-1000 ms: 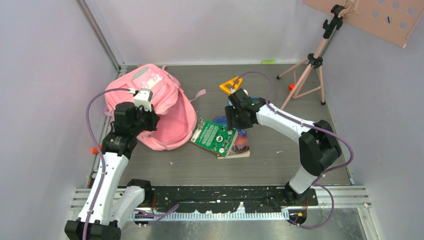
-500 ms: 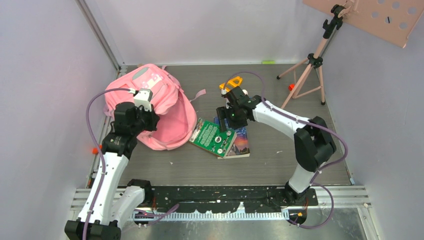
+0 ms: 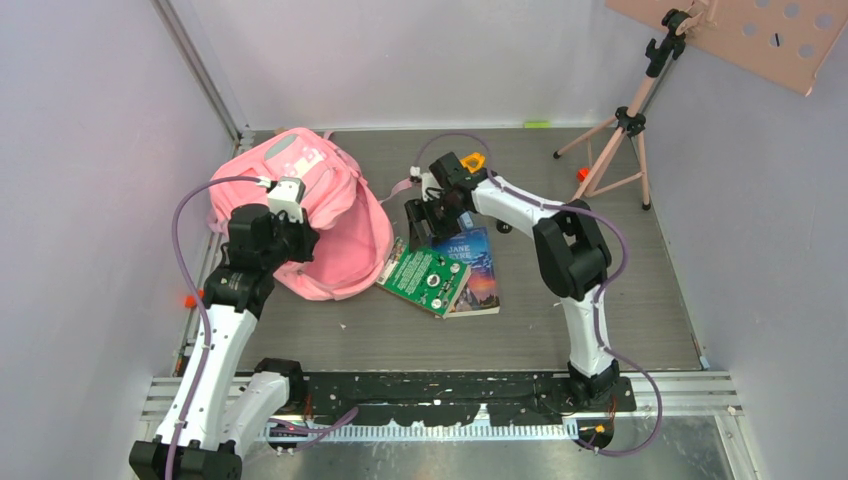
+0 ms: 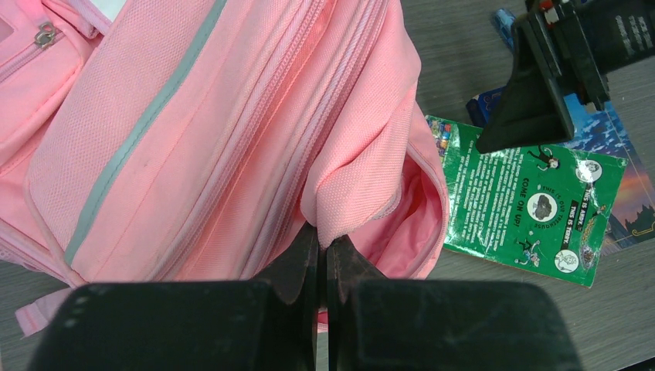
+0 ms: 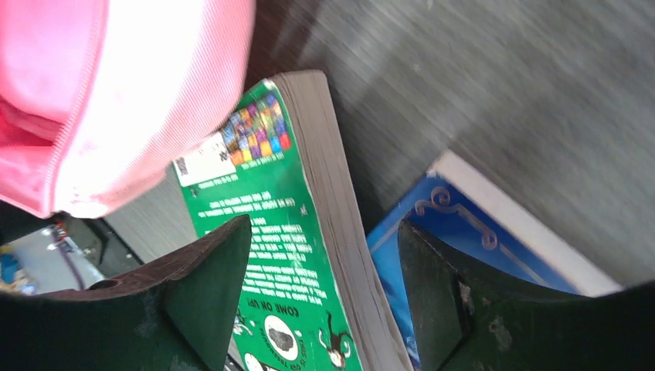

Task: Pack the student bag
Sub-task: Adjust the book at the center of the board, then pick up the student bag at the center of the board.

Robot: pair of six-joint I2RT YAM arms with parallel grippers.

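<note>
The pink student bag (image 3: 325,200) lies on its side at the left, its mouth facing right. My left gripper (image 3: 303,250) is shut on a fold of fabric at the edge of that mouth (image 4: 351,201), holding it up so the pink lining shows. A green book (image 3: 426,277) rests partly on a blue book (image 3: 478,268) just right of the bag. My right gripper (image 3: 424,226) hovers open at the green book's far end. In the right wrist view its fingers straddle the page edge of the green book (image 5: 290,232), with the blue book (image 5: 463,232) beneath.
An orange-yellow object (image 3: 472,160) lies behind the right arm. A pink tripod stand (image 3: 612,150) occupies the back right, with a small orange item (image 3: 582,174) near its foot. A pink bag strap (image 3: 400,188) trails on the table. Walls close in on the left, back and right.
My right arm has swung left from above the blue book to the green book's far end near the bag, and its jaws have widened. The left arm and bag have not moved.
</note>
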